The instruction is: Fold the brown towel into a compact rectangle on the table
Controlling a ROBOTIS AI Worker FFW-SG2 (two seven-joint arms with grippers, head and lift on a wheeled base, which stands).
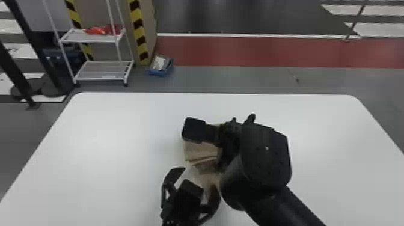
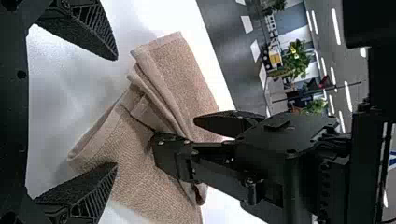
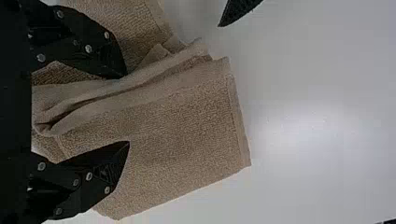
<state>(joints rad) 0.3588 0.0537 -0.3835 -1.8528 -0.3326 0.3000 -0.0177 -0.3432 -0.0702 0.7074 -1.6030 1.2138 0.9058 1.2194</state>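
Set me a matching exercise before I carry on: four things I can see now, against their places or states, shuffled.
1. Towel
2. Left gripper
3. Right gripper
4. Blue bin

A. Jaws apart, the one of the two grippers nearer the robot in the head view
B. On the floor, beyond the table's far edge
C. Brown, lying in layers on the tabletop
D. Jaws apart, the one of the two grippers farther from the robot in the head view

Pairs: 1-C, 2-A, 3-D, 4-B
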